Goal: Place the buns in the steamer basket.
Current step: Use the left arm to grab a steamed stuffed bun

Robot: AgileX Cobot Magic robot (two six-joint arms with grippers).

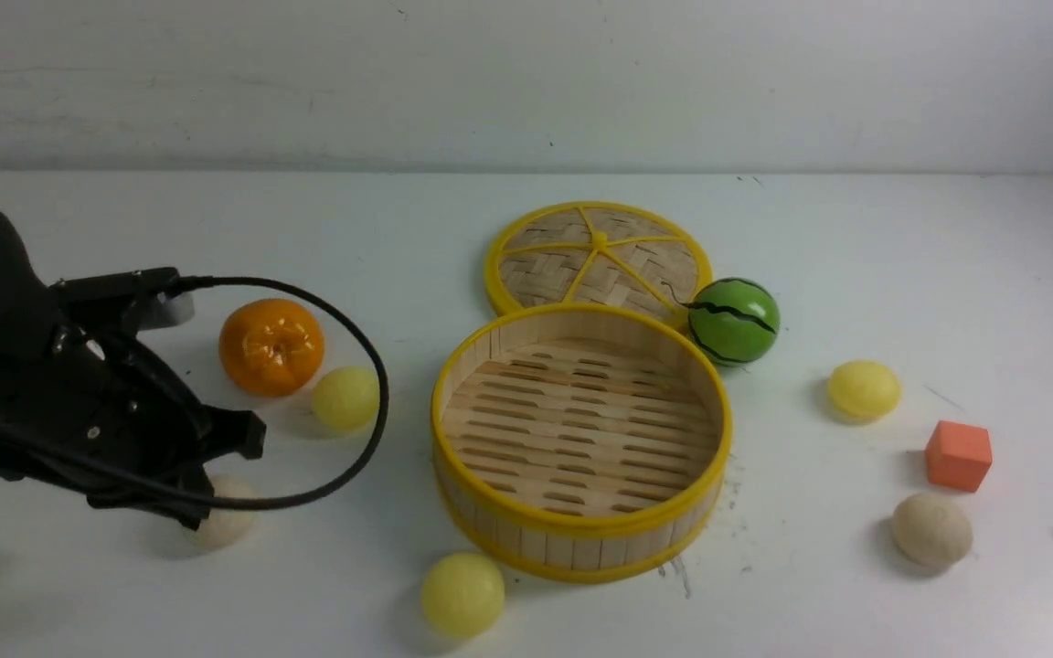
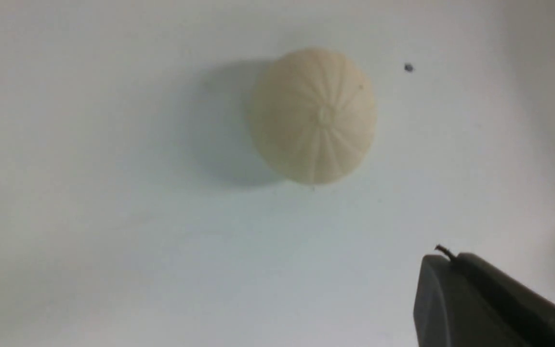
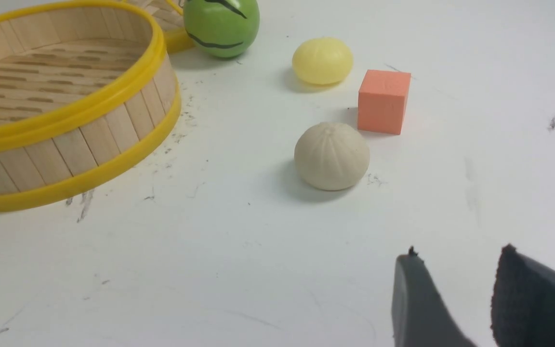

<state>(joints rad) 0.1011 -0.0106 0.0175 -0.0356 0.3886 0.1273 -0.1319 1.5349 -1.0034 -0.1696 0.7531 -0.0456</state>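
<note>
The left claw was closed tight and gripped nothing. It hung over the white table, near but clear of a matte beige ribbed bun lying well left of the round bamboo steamer basket with yellow rims. The right claw stood partly open and empty, near a second beige bun right of the basket. A glossy pale yellow bun lay left of the basket, just beside a glossy orange tangerine. Another yellow bun lay just in front, and a third yellow bun lay to the right. An orange-red cube sat between the two right-hand buns. A green striped ball and a flat woven lid lay behind the basket.
</note>
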